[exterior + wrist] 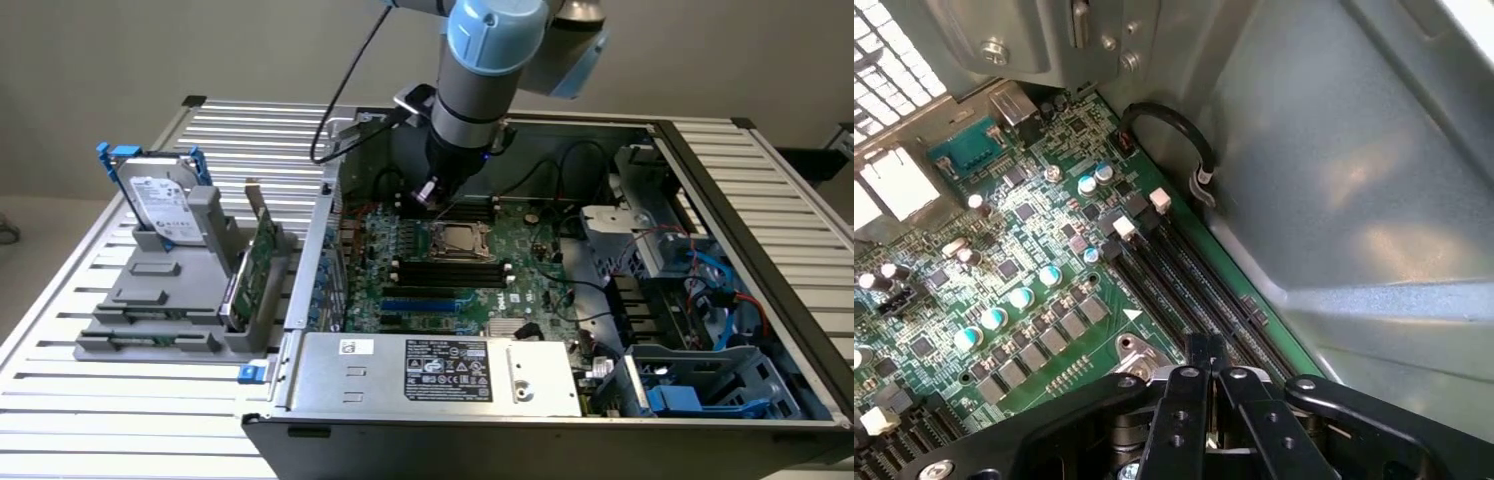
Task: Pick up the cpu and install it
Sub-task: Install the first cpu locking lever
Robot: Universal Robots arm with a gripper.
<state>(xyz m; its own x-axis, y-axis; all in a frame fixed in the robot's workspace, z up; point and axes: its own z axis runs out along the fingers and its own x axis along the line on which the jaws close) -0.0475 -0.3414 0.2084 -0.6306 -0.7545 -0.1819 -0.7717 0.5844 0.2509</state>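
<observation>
Claw [1199,400] of mine shut tight, holding nothing I can see, over the motherboard [461,270] just behind the CPU socket [458,238]; best descend square, slowly.

An off-arm camera is looking down from high in front at the open grey computer case [561,400], fairly distant. My wrist camera is peering close at the green motherboard [1024,300], which both are sharing.
</observation>
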